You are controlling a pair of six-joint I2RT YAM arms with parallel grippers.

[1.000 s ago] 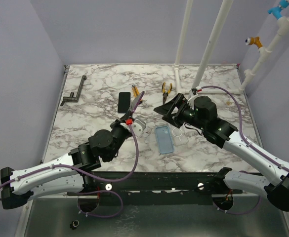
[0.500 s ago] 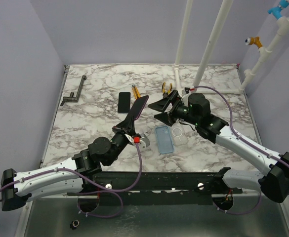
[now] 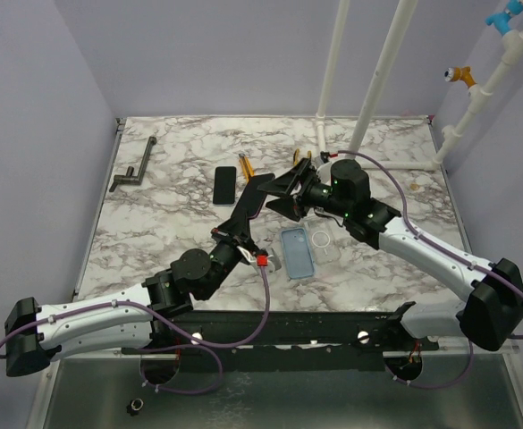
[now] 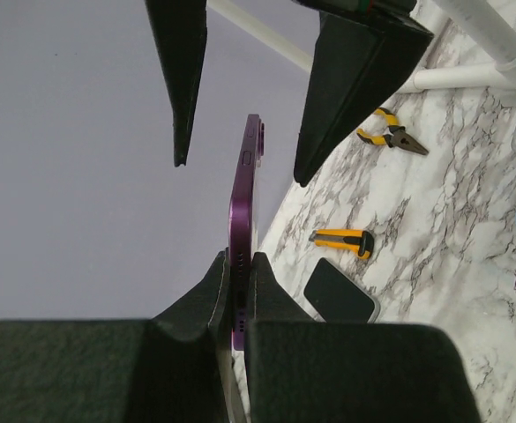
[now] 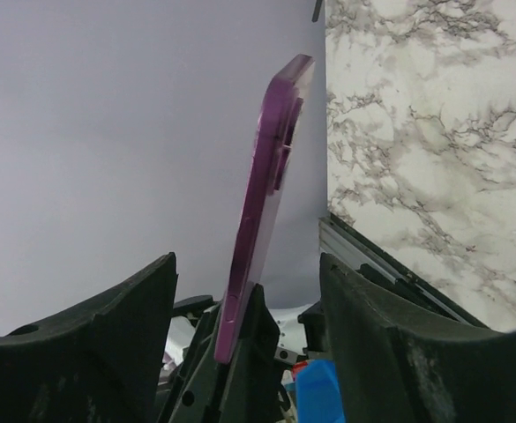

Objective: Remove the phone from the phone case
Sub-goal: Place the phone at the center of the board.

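Note:
My left gripper (image 3: 236,225) is shut on the lower end of a purple phone (image 3: 251,197) and holds it roughly flat, screen up, above the table. In the left wrist view the phone (image 4: 244,176) rises from between my pads (image 4: 237,260). A pale, see-through layer along its back looks like a case. My right gripper (image 3: 275,189) is open, with one finger on each side of the phone's upper end (image 5: 271,176) and not touching it. Both its fingers (image 4: 346,79) show in the left wrist view.
A light blue case (image 3: 297,251) and a clear case (image 3: 325,241) lie on the marble table (image 3: 154,223) under the right arm. A black phone (image 3: 224,184), a yellow utility knife (image 3: 244,165), pliers (image 3: 301,159) and a black metal handle (image 3: 132,170) lie further back.
My left gripper has lowered the purple phone a little and turned it flatter. My right gripper has moved left and now has its open fingers on either side of the phone's top.

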